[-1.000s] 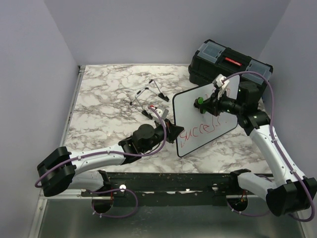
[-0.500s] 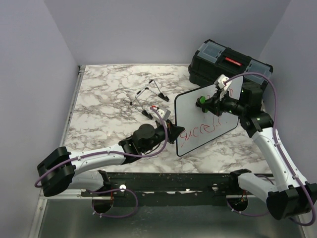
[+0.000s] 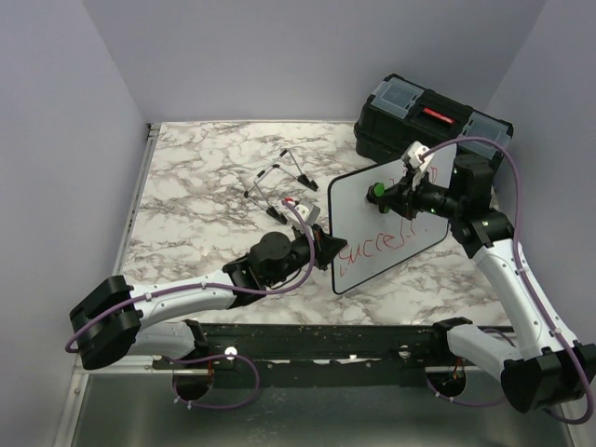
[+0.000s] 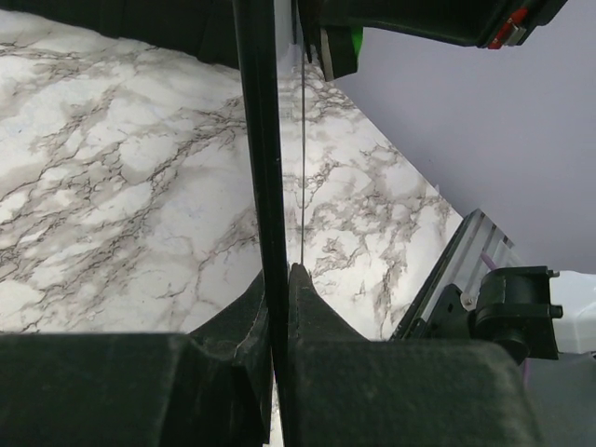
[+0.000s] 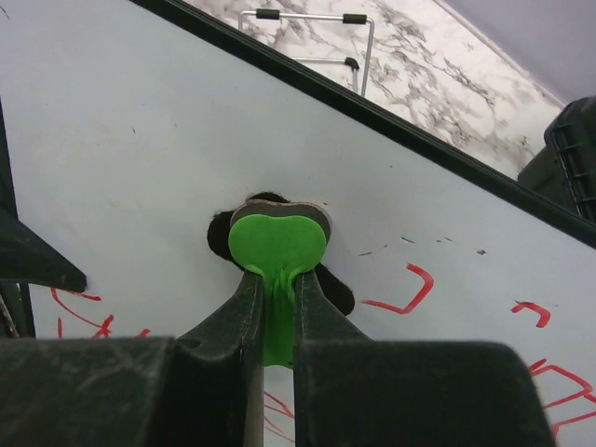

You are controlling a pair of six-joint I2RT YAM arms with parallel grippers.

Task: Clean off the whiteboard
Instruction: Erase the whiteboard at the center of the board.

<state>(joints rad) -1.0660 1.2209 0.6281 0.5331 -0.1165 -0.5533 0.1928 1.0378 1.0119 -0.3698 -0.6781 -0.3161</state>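
Left wrist view: whiteboard [image 4: 259, 140] rim pinched edge-on within left claw [image 4: 277, 289].

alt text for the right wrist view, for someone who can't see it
The right end effector is shut on a green eraser, holding its dark pad against the whiteboard, which bears red handwriting. Beyond the board's black rim lie a wire stand and the marble table.
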